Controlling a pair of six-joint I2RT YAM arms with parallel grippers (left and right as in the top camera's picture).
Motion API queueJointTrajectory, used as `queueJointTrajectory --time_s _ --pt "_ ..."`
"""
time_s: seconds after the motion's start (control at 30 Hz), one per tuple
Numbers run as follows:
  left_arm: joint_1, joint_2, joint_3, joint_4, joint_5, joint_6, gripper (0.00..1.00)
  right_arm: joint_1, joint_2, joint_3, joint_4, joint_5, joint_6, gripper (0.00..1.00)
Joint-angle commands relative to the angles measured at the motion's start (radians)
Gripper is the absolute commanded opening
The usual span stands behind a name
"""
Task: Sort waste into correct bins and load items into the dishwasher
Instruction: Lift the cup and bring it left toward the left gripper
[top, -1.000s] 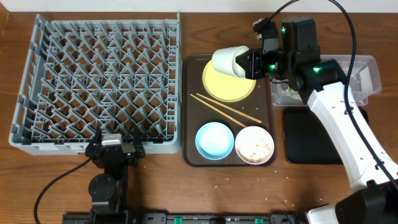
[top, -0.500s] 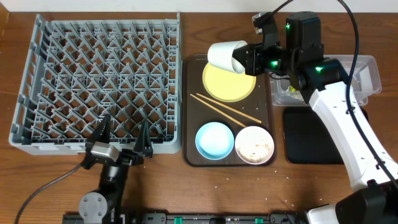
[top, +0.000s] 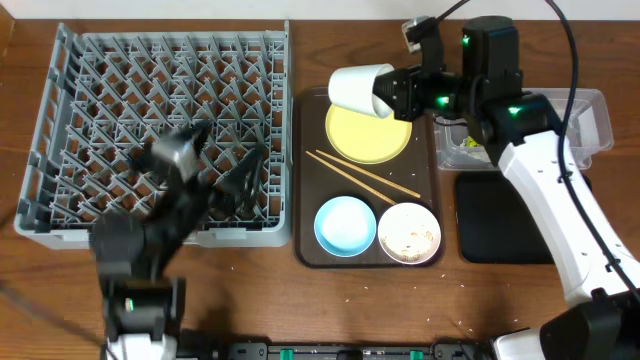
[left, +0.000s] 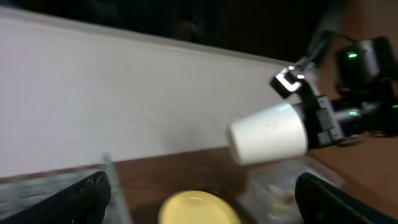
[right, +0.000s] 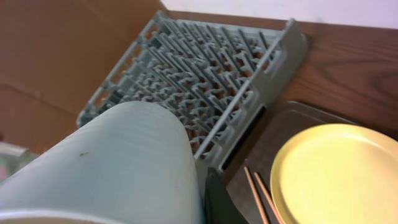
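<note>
Since a cup is held aloft beside it, the step in hand appears to be loading the large square grey plastic dish rack (top: 160, 110), a grid of upright pegs that fills the far left part of the wooden tabletop (top: 300, 300). Nothing sits in the rack yet.

To its right, mid-tabletop, lies a dark brown rectangular serving tray (top: 312, 190). Near the right edge sit a clear rectangular plastic container (top: 595, 115) at the far side and a shallow black rectangular tray (top: 485, 225) in front of it. Something green and yellow, likely the crinkled snack wrapper (top: 462, 147), shows inside the clear container.

On the brown tray are a round yellow plate (top: 365, 135) at the far end and a light blue bowl (top: 345, 225) beside a white bowl (top: 381, 232) at the near end. The white bowl holds white rice-like scraps (top: 410, 238). A pair of thin wooden chopsticks (top: 365, 177) lies slantwise between the plate and the bowls.

The right hand (top: 385, 95) is clamped on a small white cup (top: 355, 90), apparently at its open end. The cup lies sideways in the air over the brown tray's far left corner, close to the rack's right wall. The next move likely calls for passing the cup to the left hand, which should grip its closed end before the right hand lets go.

The left hand (top: 225, 160), blurred, hangs over the rack's near right part. Its fingers are spread wide and hold nothing.
</note>
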Motion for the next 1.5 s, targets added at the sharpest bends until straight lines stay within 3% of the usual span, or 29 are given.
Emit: queueJointTrajectory --time_s 0.0,0.1,0.2,0.37,0.47,0.7,0.93,1.2,1.47 --pt "0.005 0.125 0.104 0.022 0.236 -0.108 0.95 -0.060 -0.004 0.013 0.017 -0.152 -0.010 0.01" --pt "0.004 0.216 0.119 0.151 0.342 -0.266 0.95 -0.100 -0.001 0.013 0.041 -0.257 -0.010 0.01" --pt "0.004 0.267 0.120 0.196 0.360 -0.447 0.96 -0.111 0.014 0.013 0.078 -0.343 -0.010 0.01" --pt "0.004 0.298 0.119 0.199 0.403 -0.926 0.95 -0.095 0.077 0.013 0.135 -0.476 -0.010 0.01" --pt "0.004 0.299 0.119 0.200 0.463 -1.028 0.96 -0.080 0.133 0.013 0.195 -0.575 0.002 0.01" --pt "0.005 0.299 0.119 0.199 0.533 -1.033 0.96 -0.009 0.251 0.013 0.331 -0.736 0.025 0.01" --pt "0.005 0.305 0.118 0.179 0.677 -0.906 0.95 0.074 0.264 0.013 0.421 -0.758 0.037 0.01" --pt "0.005 0.389 0.100 0.081 0.697 -0.906 0.96 0.106 0.264 0.013 0.537 -0.774 0.116 0.01" --pt "0.005 0.483 0.100 0.124 0.690 -0.982 0.96 0.140 0.269 0.013 0.531 -0.769 0.115 0.01"
